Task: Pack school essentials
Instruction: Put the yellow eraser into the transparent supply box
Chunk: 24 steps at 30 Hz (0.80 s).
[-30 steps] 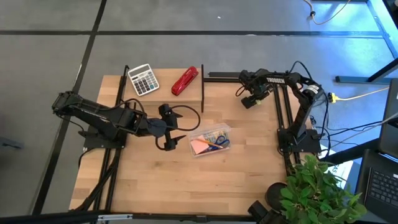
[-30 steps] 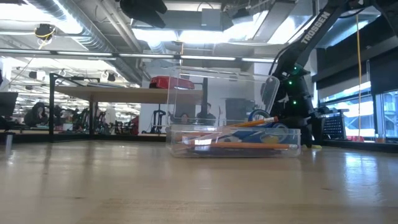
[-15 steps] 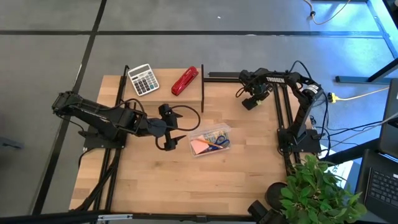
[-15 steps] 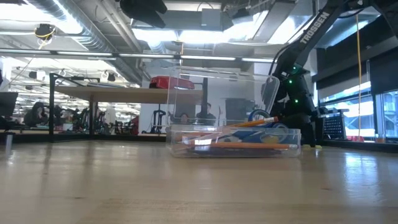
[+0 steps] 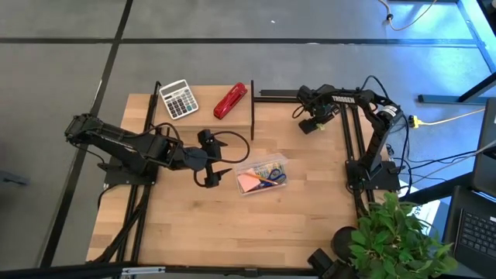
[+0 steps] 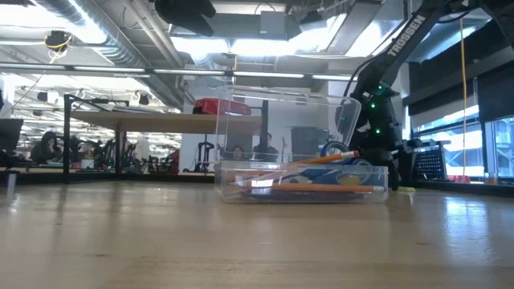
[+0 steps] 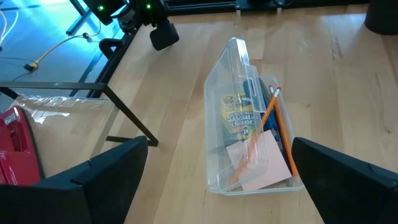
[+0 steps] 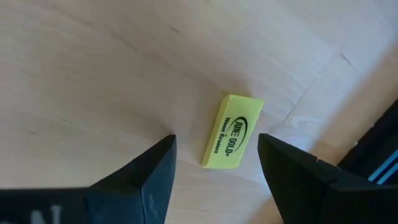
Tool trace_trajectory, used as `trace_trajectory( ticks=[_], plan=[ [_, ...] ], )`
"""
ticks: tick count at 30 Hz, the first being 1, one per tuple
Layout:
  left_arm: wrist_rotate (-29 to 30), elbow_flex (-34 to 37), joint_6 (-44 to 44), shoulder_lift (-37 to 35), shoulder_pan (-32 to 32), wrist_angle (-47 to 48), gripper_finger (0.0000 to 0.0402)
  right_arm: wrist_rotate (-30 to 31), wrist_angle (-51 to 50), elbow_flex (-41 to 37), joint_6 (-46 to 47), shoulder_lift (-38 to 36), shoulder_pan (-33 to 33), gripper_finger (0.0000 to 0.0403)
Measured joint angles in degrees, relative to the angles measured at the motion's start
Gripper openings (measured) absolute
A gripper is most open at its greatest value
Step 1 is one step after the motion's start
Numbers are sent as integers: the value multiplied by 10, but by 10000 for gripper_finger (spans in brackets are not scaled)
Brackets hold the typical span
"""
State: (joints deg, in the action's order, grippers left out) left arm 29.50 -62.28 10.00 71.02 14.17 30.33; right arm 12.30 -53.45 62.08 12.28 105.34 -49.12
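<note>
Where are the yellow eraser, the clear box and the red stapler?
Yellow eraser (image 8: 232, 131): right wrist view, its printed top face.
Clear box (image 7: 231, 65): left wrist view, its open lid.
Red stapler (image 5: 230, 101): high view, its top.

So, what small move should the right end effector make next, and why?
Probably it should go straight down and then close. The right end effector is open above the yellow eraser, which lies flat on the wooden table between its fingers, not yet gripped. The eraser is outside the clear box, so it seems to need packing.

Robotics lab, exposed ceiling ducts (image 6: 120, 48), fluorescent lights (image 6: 265, 44), workbenches (image 6: 161, 122), grey concrete floor (image 5: 232, 19)
</note>
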Motion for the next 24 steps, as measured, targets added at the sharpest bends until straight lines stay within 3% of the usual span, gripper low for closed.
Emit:
trace_trajectory(
  ticks=[5,13,24],
  plan=[
    [0,0,1,0,0,0,393,5,24,0,29,-1,0,228],
    [0,0,1,0,0,0,393,-3,-3,1,-11,-1,0,228],
    [0,0,1,0,0,0,393,-88,-42,51,-4,-4,2,228]
  ],
)
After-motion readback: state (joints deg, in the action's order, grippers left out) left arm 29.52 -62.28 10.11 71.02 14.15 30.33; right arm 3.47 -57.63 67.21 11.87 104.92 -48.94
